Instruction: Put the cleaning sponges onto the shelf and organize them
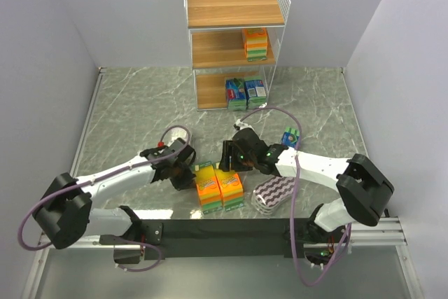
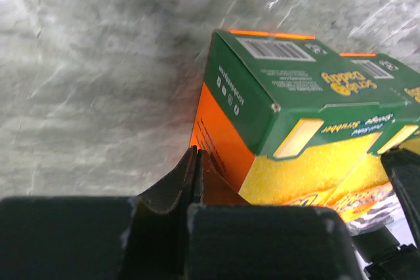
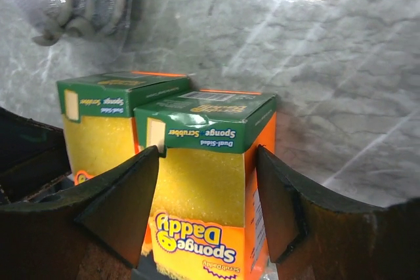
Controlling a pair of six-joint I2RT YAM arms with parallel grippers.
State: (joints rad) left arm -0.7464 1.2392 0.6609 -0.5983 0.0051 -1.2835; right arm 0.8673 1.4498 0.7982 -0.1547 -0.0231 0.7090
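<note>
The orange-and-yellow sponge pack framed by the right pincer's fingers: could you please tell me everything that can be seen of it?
The sponge pack is a small box: yellow sponge front with a Sponge Daddy logo that reads upside down here, orange side with fine print, green card end bearing a barcode. It lies on the grey marbled table, close against a matching pack. The open right pincer frames it, one finger each side; contact is unclear.
</note>
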